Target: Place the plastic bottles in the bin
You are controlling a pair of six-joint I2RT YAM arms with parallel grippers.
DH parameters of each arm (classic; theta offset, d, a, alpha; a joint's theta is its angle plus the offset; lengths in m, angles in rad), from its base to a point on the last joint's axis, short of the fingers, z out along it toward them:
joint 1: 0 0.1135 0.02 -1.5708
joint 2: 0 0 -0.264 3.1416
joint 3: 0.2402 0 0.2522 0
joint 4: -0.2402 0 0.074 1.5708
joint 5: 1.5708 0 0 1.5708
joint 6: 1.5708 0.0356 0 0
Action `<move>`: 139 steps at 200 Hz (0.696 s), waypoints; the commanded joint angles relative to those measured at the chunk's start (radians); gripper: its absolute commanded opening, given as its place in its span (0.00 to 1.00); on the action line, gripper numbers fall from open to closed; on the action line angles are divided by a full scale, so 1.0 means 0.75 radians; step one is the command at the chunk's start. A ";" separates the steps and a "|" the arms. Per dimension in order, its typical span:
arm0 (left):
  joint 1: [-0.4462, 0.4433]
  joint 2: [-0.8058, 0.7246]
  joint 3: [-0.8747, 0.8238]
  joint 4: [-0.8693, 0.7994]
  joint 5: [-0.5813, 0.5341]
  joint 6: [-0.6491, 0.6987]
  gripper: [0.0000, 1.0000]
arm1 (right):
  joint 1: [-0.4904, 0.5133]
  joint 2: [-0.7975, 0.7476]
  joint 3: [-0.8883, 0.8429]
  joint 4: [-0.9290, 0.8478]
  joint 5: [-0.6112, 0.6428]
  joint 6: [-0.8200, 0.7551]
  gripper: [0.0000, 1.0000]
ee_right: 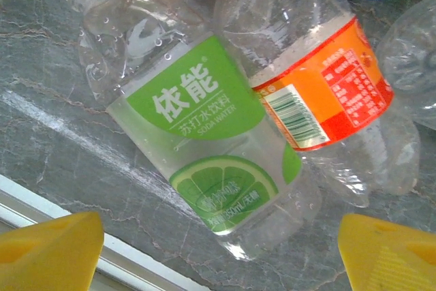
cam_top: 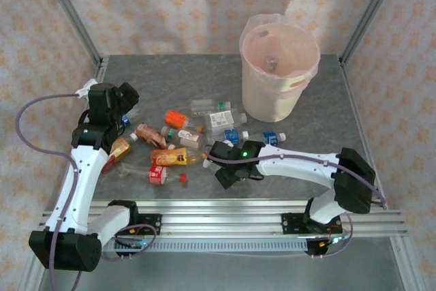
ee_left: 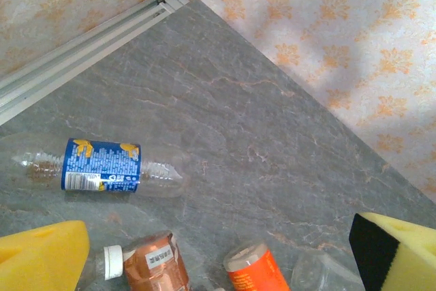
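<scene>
Several plastic bottles (cam_top: 178, 142) lie scattered on the grey table between the two arms. The bin (cam_top: 272, 97), cream with a pinkish liner, stands at the back right. My right gripper (cam_top: 229, 168) hangs over the near side of the pile. In its wrist view the right gripper (ee_right: 218, 257) is open, its yellow pads either side of the base of a green-label bottle (ee_right: 197, 134); an orange-label bottle (ee_right: 320, 93) lies against it. My left gripper (ee_left: 218, 264) is open above a copper-label bottle (ee_left: 153, 264) and an orange bottle (ee_left: 255, 270), with a blue-label bottle (ee_left: 102, 166) further off.
A metal rail (cam_top: 225, 219) runs along the table's near edge, close to the green-label bottle. Aluminium frame posts and patterned walls (ee_left: 327, 25) close in the table at the back and sides. Bare table (cam_top: 170, 80) lies between the pile and the back wall.
</scene>
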 commanded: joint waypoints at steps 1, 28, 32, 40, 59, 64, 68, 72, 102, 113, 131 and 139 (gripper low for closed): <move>0.009 -0.012 -0.009 0.005 -0.049 0.002 1.00 | 0.008 0.030 -0.016 0.040 -0.033 -0.039 0.89; 0.008 -0.006 -0.004 0.005 -0.053 0.006 1.00 | 0.009 0.082 0.019 0.027 -0.002 -0.071 0.89; 0.008 -0.006 -0.005 0.005 -0.053 0.007 1.00 | 0.009 0.090 0.026 0.026 0.003 -0.078 0.88; 0.008 -0.006 -0.005 0.005 -0.053 0.007 1.00 | 0.010 0.105 0.038 0.026 0.011 -0.090 0.89; 0.008 -0.004 -0.007 0.004 -0.055 0.011 1.00 | 0.009 0.143 0.063 0.020 0.043 -0.109 0.92; 0.009 -0.003 -0.009 0.004 -0.055 0.011 1.00 | 0.010 0.153 0.067 0.018 0.052 -0.113 0.92; 0.009 -0.002 -0.009 0.005 -0.055 0.013 1.00 | 0.010 0.161 0.070 0.017 0.059 -0.117 0.93; 0.008 -0.002 -0.009 0.005 -0.054 0.013 1.00 | 0.010 0.168 0.074 0.016 0.064 -0.122 0.93; 0.008 0.007 -0.007 0.009 -0.051 0.015 1.00 | 0.010 0.222 0.097 0.007 0.094 -0.150 0.94; 0.009 0.012 -0.005 0.009 -0.047 0.015 1.00 | 0.010 0.237 0.099 0.013 0.088 -0.156 0.94; 0.009 0.014 -0.005 0.011 -0.044 0.017 1.00 | 0.010 0.255 0.095 0.031 0.083 -0.167 0.94; 0.009 0.014 -0.007 0.011 -0.045 0.019 1.00 | 0.010 0.264 0.093 0.037 0.082 -0.168 0.94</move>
